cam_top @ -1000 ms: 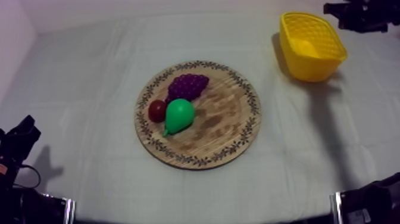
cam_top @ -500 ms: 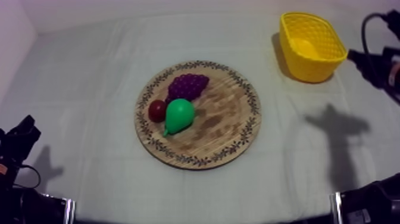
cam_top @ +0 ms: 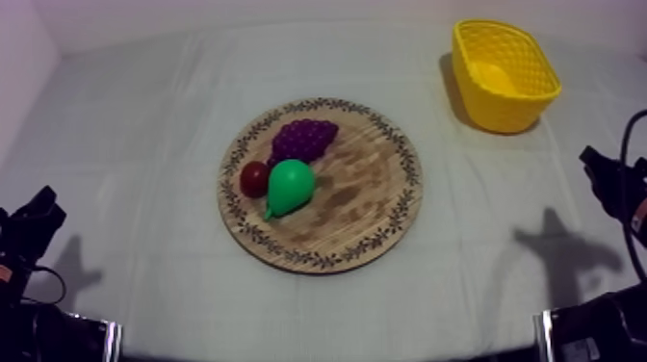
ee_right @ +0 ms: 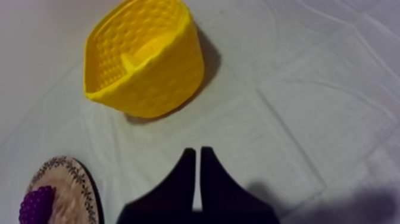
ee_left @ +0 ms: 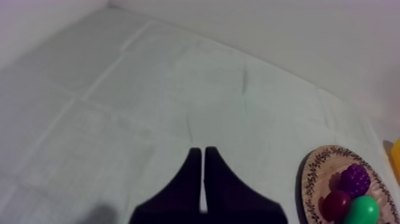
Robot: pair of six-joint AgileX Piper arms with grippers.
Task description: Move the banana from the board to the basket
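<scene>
You have the banana (ee_right: 143, 55) lying inside the yellow basket (ee_right: 149, 95). The wooden board (cam_top: 371, 207) carries just the pear (cam_top: 289, 186), bunch of grapes (cam_top: 304, 138) and small red fruit (cam_top: 253, 177). Your right end effector (ee_right: 197, 152) and left end effector (ee_left: 202, 152) are pressed together, empty. The task looks done.

A matt grey-white cloth (cam_top: 144, 125), creased in soft folds, covered the worktop. At centre frame lay a round board (cam_top: 361, 207) of grained wood with a printed rim. On it sat a smooth, faintly shiny green pear (cam_top: 289, 186) and small red fruit (cam_top: 254, 178), beside bumpy purple grapes (cam_top: 303, 138). Upper right stood a yellow plastic basket (cam_top: 525, 106) with lattice-textured walls.
</scene>
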